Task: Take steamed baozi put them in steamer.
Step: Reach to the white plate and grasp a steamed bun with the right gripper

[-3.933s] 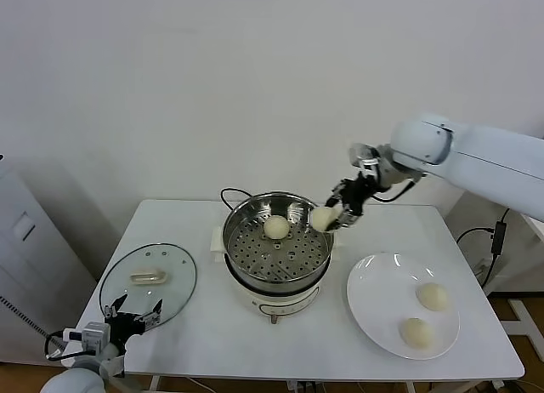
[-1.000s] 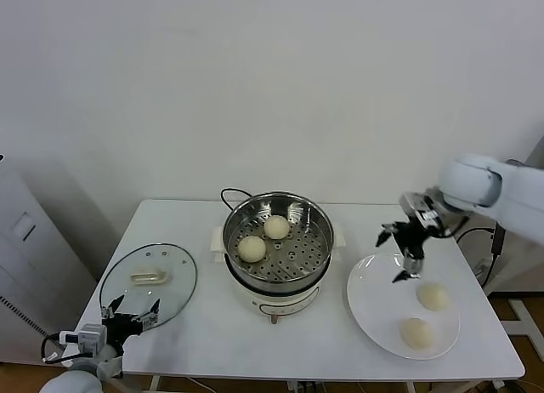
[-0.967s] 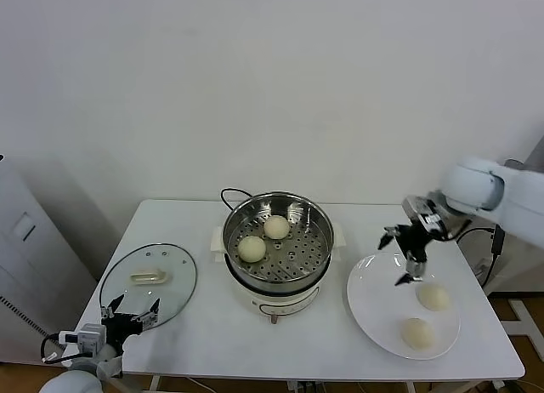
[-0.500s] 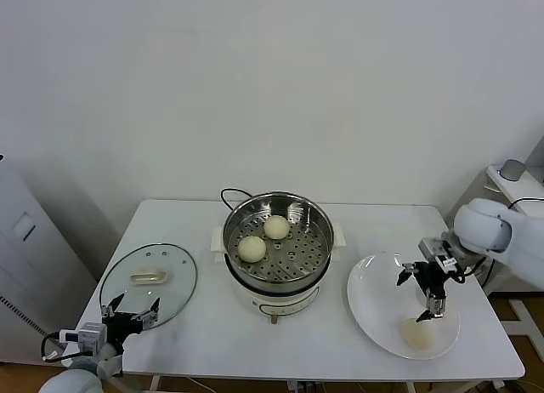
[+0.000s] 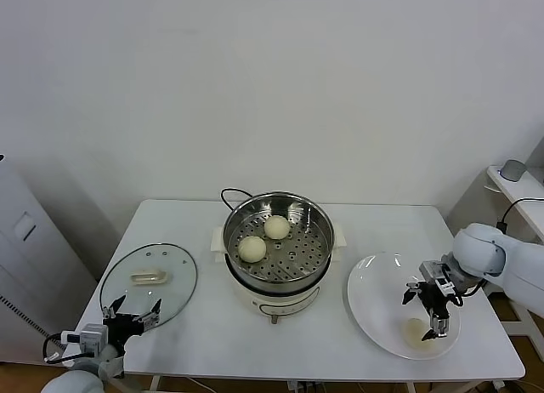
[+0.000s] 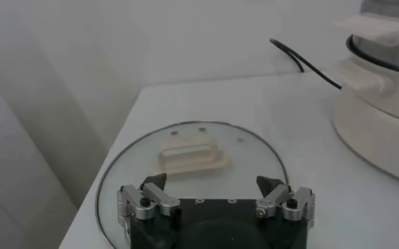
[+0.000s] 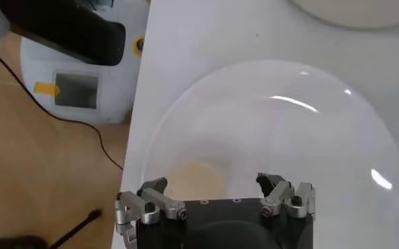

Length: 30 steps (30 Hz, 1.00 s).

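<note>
While the left gripper [image 5: 130, 312] idles agape near the glass lid [image 5: 149, 278], the right gripper [image 5: 430, 309], jaws spread, hovers over a plated baozi [image 5: 414, 329] (soft, probably squashable; pinch its sides gently), two more already in the steamer [image 5: 293, 213].

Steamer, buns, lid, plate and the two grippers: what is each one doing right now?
Steamer: uncovered, two baozi inside.
Baozi in steamer: lying apart on the perforated bottom.
Glass lid: off, flat on the table.
White plate: one baozi visible on it.
Right gripper: open, over the plate's baozi.
Left gripper: open, idle by the lid.
</note>
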Tool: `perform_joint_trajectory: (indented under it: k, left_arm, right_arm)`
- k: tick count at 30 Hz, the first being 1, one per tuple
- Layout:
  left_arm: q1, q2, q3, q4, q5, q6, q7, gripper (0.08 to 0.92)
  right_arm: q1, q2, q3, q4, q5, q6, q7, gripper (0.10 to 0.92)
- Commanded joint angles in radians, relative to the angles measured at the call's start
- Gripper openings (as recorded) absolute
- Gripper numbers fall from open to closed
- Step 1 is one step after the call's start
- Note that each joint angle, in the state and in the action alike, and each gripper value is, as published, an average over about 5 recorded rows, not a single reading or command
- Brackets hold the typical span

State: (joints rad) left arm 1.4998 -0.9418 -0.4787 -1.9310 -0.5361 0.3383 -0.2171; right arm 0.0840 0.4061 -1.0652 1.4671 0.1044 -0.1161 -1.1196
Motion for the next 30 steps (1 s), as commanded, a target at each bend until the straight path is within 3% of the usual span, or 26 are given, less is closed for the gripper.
perform_joint_trajectory:
  k: [1, 8, 21, 25, 30]
  left_arm:
    - [-0.004, 0.001, 0.004, 0.002, 0.001, 0.002, 0.000, 0.823]
    - [-0.006, 0.001, 0.006, 0.006, 0.002, 0.002, 0.000, 0.823]
    - [-0.005, 0.001, 0.005, 0.004, 0.002, -0.001, 0.000, 0.823]
    - [-0.006, 0.003, 0.005, 0.003, 0.002, 0.000, -0.001, 0.823]
    - [-0.009, 0.006, 0.007, -0.001, 0.003, 0.003, -0.002, 0.823]
  right_arm:
    - [-0.170, 0.005, 0.141, -0.019, -0.057, -0.001, -0.006, 0.823]
    - [-0.203, 0.007, 0.173, -0.027, -0.070, -0.007, -0.008, 0.809]
    - [-0.194, 0.015, 0.186, -0.040, -0.041, -0.034, -0.006, 0.482]
    - [-0.120, 0.003, 0.162, -0.023, -0.017, -0.033, -0.023, 0.460]
    - [0.213, 0.007, -0.015, -0.005, 0.066, -0.012, -0.049, 0.458]
